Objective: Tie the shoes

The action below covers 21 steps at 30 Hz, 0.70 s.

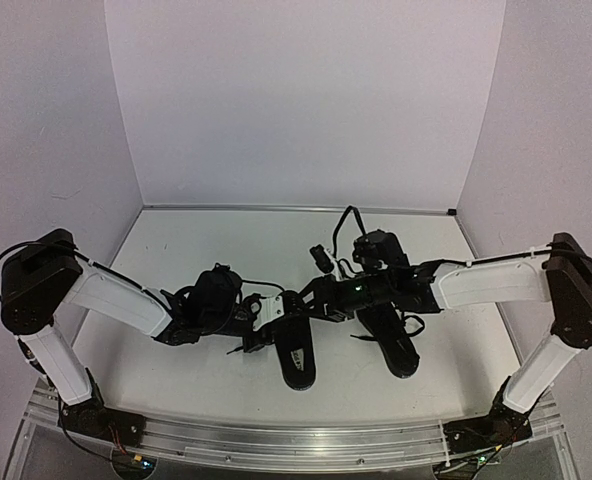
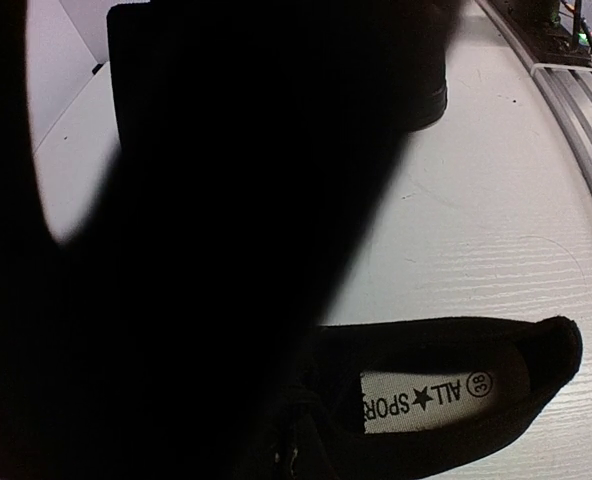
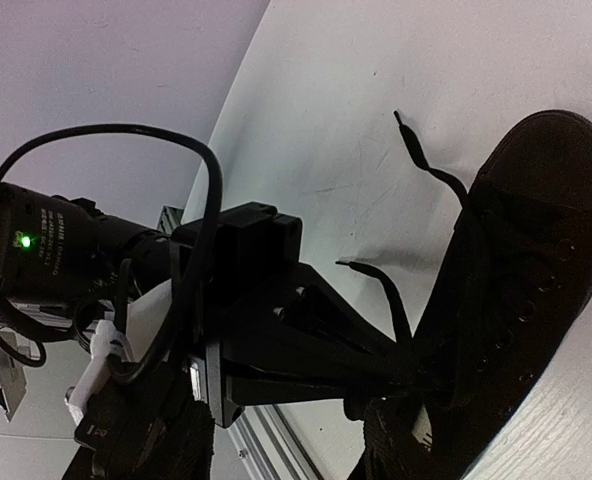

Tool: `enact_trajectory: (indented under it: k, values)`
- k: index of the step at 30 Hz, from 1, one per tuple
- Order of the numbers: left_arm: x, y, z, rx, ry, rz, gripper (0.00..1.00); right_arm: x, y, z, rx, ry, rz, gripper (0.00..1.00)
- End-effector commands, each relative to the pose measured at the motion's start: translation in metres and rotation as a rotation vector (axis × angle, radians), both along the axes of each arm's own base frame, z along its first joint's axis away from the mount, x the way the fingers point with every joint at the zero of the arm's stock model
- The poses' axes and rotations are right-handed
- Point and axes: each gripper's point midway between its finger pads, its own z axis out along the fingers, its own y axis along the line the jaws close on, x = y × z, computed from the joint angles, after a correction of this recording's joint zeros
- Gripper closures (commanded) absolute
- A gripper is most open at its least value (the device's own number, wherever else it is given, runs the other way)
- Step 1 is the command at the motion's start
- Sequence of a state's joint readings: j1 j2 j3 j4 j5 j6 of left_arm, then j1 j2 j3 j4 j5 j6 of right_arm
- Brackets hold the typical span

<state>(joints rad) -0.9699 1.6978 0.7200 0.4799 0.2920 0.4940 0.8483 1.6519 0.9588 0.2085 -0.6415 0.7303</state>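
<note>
— Where are the shoes?
— On the white table [image 1: 226,240], near each other but apart: the labelled shoe [image 1: 296,365], insole label [image 2: 421,400] showing, and the other shoe [image 1: 396,350] to its right.
— And the grippers?
— The left gripper [image 1: 266,328] and right gripper [image 1: 316,298] meet over the labelled shoe's lacing. Two lace ends [image 3: 413,148] lie loose on the table. Whether either gripper's fingers are clenched or released cannot be told.

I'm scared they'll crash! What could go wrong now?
The left gripper and right gripper crowd over one shoe and might bump. The lace ends lie loose and thin, so they could slip away. Something dark blocks most of the left wrist view, so aiming is hard.
</note>
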Motion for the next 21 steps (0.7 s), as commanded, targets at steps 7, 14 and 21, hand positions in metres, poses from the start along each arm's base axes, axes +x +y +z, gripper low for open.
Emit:
enact_trajectory:
  k: [7, 14, 21]
  values:
    - [0.005, -0.013, 0.024, -0.053, -0.034, -0.009, 1.00, 0.003, 0.007, -0.035, -0.068, 0.043, -0.026, 0.59]
    - [0.005, -0.015, 0.023, -0.058, -0.027, -0.012, 1.00, 0.006, 0.008, -0.040, -0.084, 0.044, -0.040, 0.69]
    - [0.005, -0.016, 0.024, -0.060, -0.032, -0.012, 1.00, 0.005, 0.015, -0.045, -0.087, 0.051, -0.024, 0.84]
